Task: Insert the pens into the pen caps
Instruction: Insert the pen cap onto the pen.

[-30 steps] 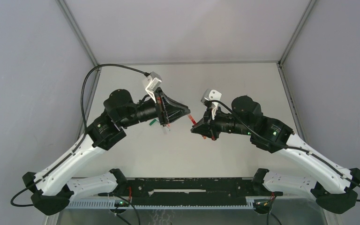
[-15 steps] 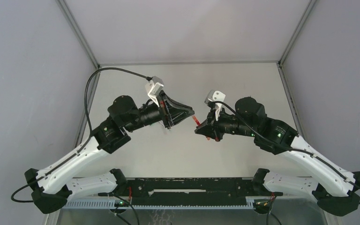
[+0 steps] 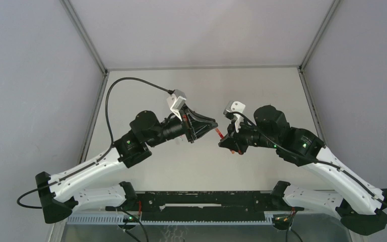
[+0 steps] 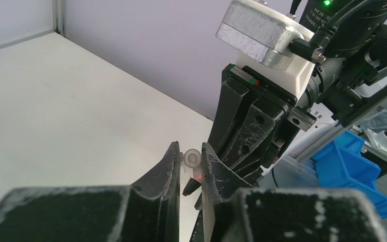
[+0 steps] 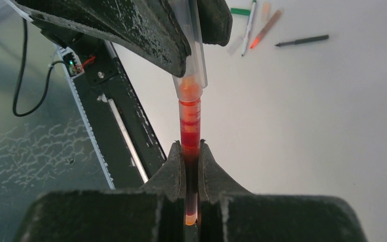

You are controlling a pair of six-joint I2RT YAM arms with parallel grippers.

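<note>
Pinching the red pen (image 5: 190, 113) above the table (image 5: 332, 126), the right claw (image 5: 190, 148) aims it lengthwise toward eleven o'clock, tip at the mouth of the clear cap (image 5: 194, 45) pinched by the left claw (image 4: 190, 151).

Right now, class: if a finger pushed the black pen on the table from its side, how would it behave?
The black pen looks thin and round, lying flat on the smooth table, so it would probably roll. It looks straight, so likely stiff; so slim, probably light.
</note>
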